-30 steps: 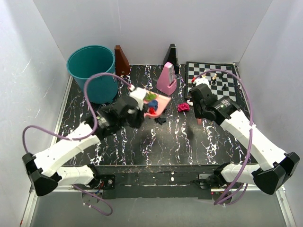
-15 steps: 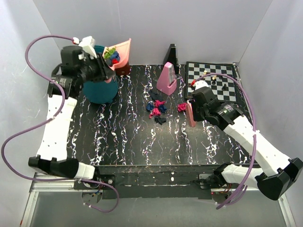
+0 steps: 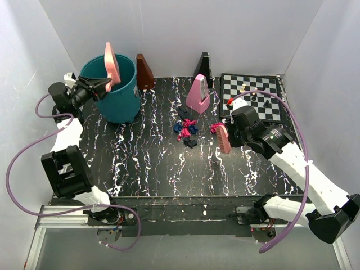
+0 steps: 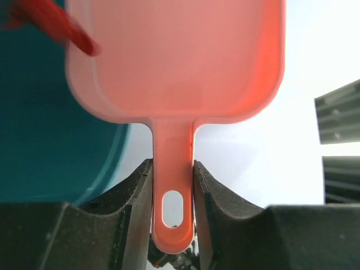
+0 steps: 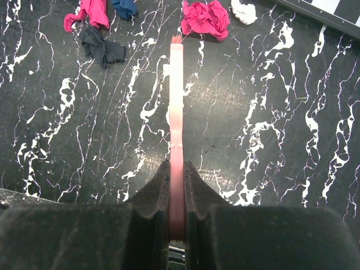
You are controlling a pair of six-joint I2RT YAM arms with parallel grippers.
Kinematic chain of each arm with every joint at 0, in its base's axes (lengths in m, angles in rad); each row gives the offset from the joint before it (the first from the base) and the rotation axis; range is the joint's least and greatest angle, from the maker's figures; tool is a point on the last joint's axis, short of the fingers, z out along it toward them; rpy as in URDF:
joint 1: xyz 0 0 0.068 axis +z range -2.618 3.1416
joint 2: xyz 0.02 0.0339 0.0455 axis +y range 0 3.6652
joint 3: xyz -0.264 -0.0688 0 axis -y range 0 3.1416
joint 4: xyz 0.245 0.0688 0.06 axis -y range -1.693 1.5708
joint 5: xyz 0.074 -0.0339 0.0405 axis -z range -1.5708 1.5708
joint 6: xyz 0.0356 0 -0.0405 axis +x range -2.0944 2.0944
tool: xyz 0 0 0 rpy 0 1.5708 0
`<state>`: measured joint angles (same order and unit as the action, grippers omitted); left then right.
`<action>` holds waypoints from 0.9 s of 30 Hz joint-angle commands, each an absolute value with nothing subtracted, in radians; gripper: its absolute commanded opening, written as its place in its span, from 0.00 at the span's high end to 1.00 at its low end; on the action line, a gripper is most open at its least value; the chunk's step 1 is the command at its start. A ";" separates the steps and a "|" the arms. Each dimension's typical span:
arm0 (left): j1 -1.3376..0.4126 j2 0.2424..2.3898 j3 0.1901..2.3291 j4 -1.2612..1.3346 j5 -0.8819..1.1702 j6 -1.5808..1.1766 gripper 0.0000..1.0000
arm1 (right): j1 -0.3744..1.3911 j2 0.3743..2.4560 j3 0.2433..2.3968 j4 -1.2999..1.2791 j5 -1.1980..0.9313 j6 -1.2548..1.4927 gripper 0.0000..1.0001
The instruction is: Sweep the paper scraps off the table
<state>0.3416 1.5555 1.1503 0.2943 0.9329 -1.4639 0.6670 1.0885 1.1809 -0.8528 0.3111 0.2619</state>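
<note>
My left gripper [image 3: 97, 85] [image 4: 173, 188] is shut on the handle of the pink dustpan [image 3: 111, 63] [image 4: 180, 56]. It holds the pan tipped up on edge over the teal bin [image 3: 115, 95] [image 4: 45, 124]. A blurred red scrap [image 4: 59, 25] shows at the pan's edge. My right gripper [image 3: 235, 130] [image 5: 176, 174] is shut on a pink brush [image 3: 223, 138] [image 5: 176, 101] held above the table [image 3: 146, 163]. Paper scraps [image 3: 187, 129] lie mid-table. A magenta wad [image 3: 216, 127] [image 5: 205, 17] lies at the brush tip, with a white wad [image 5: 243, 10] and a dark scrap [image 5: 104, 48] nearby.
A pink metronome [image 3: 198, 93] stands behind the scraps. A brown one [image 3: 144, 72] and a black one [image 3: 203, 66] stand at the back wall. A chessboard [image 3: 264, 84] with small pieces lies at the back right. White walls enclose the table.
My left arm has lifted the dustpan from mid-table to the teal bin and tipped it up; the scraps it carried no longer show in it. The right arm and brush shifted slightly.
</note>
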 commanded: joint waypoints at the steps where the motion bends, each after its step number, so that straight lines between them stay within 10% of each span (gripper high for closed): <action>1: 0.330 1.500 1.190 0.678 1.051 -1.741 1.00 | 0.666 1.072 1.193 -0.808 0.316 0.255 0.99; 13: 0.249 1.203 1.347 -0.199 0.857 -1.002 1.00 | 0.666 1.236 1.390 -0.720 0.074 0.455 0.99; 27: 0.032 0.836 1.088 -0.491 0.518 -0.650 1.00 | 0.655 1.893 1.980 -0.709 0.057 0.871 0.99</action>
<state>0.0372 0.8806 1.1355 -0.3775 0.6090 -0.7624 0.6678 1.8019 1.8702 -0.7544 -0.0090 0.6807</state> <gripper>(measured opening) 0.287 0.135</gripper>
